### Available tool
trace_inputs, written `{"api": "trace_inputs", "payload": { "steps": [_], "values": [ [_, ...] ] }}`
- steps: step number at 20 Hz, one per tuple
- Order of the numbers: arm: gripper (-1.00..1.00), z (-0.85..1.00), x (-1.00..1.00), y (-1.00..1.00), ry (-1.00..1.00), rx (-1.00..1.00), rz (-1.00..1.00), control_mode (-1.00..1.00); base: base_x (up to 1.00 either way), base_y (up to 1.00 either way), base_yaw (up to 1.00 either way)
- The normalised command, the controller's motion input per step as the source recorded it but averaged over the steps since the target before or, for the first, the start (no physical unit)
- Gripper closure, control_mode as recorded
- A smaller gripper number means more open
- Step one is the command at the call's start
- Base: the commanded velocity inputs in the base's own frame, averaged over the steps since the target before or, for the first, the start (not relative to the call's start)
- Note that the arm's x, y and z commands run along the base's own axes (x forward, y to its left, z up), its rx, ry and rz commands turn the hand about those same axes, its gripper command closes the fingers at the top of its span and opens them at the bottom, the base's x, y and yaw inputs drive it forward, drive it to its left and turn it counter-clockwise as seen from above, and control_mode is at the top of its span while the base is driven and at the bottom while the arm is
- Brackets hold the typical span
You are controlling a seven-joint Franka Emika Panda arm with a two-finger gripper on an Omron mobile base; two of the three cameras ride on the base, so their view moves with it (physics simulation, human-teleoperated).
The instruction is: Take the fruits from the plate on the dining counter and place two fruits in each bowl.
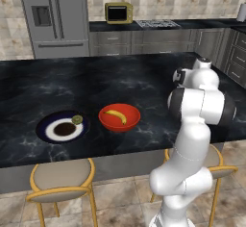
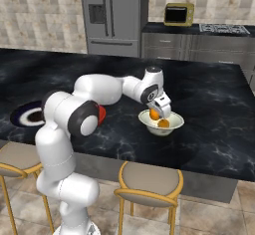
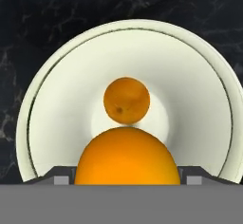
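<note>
Nearest the hand camera, a large orange ball (image 3: 127, 156) sits between the two dark finger tips of the claw (image 3: 127, 179), which is closed on it with the jaws standing wide around the fruit. Directly below it, a second orange ball (image 3: 126, 100) rests at the bottom of the cream-white bowl (image 3: 199, 85). From the right base view, the claw (image 2: 158, 110) hangs just above that bowl (image 2: 174, 125) with the held orange (image 2: 155, 114) over the rim line and the other orange (image 2: 163, 124) inside.

Over in the left base view, the red bowl (image 1: 119, 117) stands on the black marble table (image 1: 96, 81), with the yellow banana (image 1: 116, 116) lying in it. Just beside the red bowl, to its left, is the blue-rimmed plate (image 1: 45, 125); the small olive-green fruit (image 1: 77, 120) sits on the plate's right edge. Two stools with tan seats (image 1: 62, 175) stand at the table's front edge.
</note>
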Motion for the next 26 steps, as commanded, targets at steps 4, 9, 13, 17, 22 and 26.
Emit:
{"api": "trace_inputs", "payload": {
  "steps": [4,9,13,17,22,26],
  "values": [
    [1.00,-0.18,-0.25,0.00,-0.10,0.00,0.00,-1.00,0.00,0.00,0.00],
    [1.00,-0.06,-0.05,0.00,-0.08,0.00,0.00,-1.00,0.00,0.00,0.00],
    [1.00,0.00,0.00,0.08,-0.01,0.00,0.00,-1.00,0.00,0.00,0.00],
    [1.00,0.00,-0.04,0.13,-0.01,0.00,0.00,-1.00,0.00,0.00,0.00],
    [-1.00,0.00,-0.06,0.17,0.00,-0.01,0.00,-1.00,0.00,0.00,0.00],
    [-1.00,0.00,-0.07,0.08,0.00,-0.05,0.00,-1.00,0.00,0.00,0.00]
  ]
}}
